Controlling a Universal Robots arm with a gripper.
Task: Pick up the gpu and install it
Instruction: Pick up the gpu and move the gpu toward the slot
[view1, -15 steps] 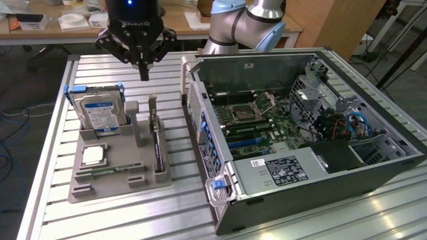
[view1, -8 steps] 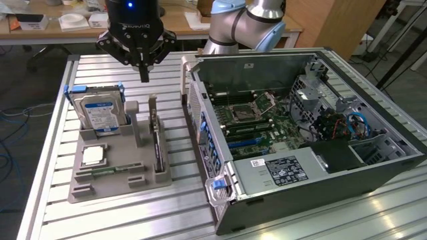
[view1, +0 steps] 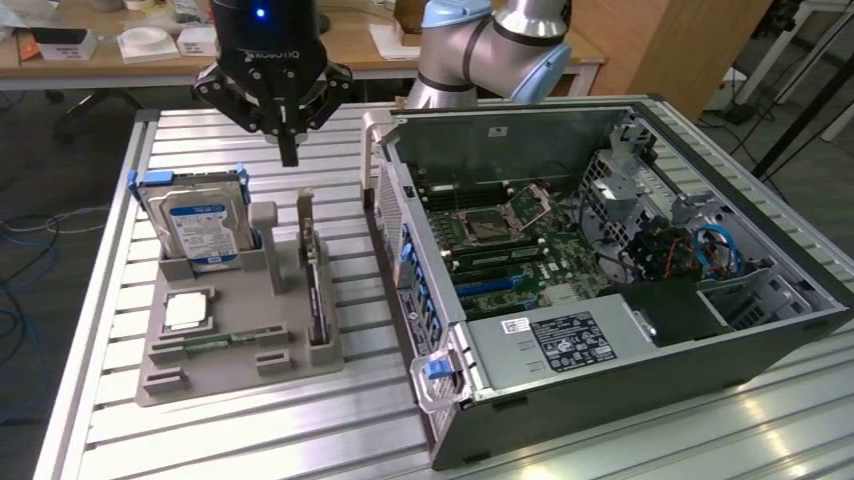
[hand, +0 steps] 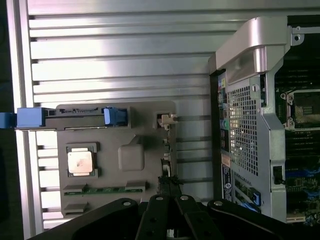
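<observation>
Slatted aluminium table (view1: 267, 440), wooden desk (view1: 360, 50) behind, grey floor (view1: 60, 150) with cables (view1: 30, 228).

The place reads as a robotics lab or workshop. A slatted aluminium table (view1: 200, 440) fills the middle of the exterior view. On it, at four o'clock, lies an open desktop computer case (view1: 601, 405) with its motherboard bared. At eight o'clock a grey moulded holder (view1: 214, 385) has loose parts stood in it, among them a hard drive (view1: 200, 225) and the gpu (view1: 315, 290) on edge. A robot arm (view1: 494, 40) with pale blue joints rises at twelve o'clock. Behind, at eleven o'clock, a wooden desk (view1: 347, 45) bears white moulded pieces (view1: 147, 40). Cables (view1: 27, 230) trail on the floor at nine o'clock.
</observation>
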